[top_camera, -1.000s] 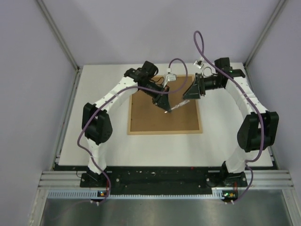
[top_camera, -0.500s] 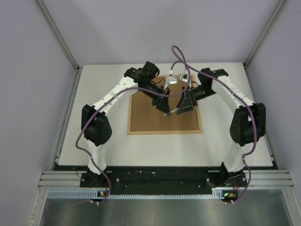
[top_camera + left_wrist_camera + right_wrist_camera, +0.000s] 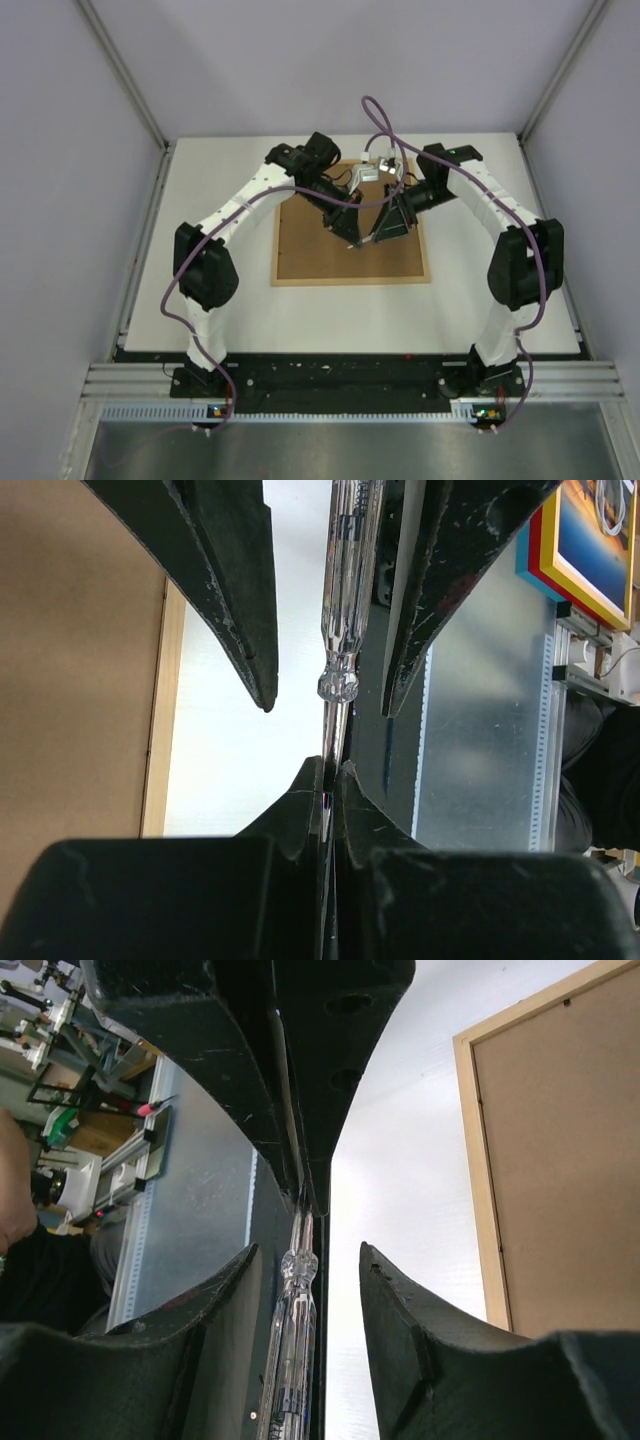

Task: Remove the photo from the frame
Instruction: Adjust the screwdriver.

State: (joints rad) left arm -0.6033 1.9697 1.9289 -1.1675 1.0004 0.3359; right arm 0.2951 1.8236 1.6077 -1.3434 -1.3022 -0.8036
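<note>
The frame [image 3: 350, 281] lies face down mid-table, its plain brown backing board [image 3: 315, 255] up; the photo is hidden beneath. My left gripper [image 3: 352, 240] hovers over the board's middle, shut on the thin shaft of a clear-handled screwdriver [image 3: 366, 240]. In the left wrist view my gripper [image 3: 330, 778] pinches the shaft and the handle [image 3: 345, 600] points away. My right gripper [image 3: 380, 237] is open, its fingers [image 3: 420, 1340] either side of the handle [image 3: 290, 1350], which lies nearer its left finger. The frame's border [image 3: 480, 1210] shows to the right.
Purple cables [image 3: 385, 135] loop over the board's far edge. The white tabletop [image 3: 480, 300] surrounds the frame. Grey walls close in left, right and back. A metal rail [image 3: 350, 395] runs along the near edge. A bright framed picture [image 3: 590, 540] stands off the table.
My right arm has swung left from the frame's right edge to meet the left gripper, and its open jaws now straddle the screwdriver handle. The left arm has barely moved.
</note>
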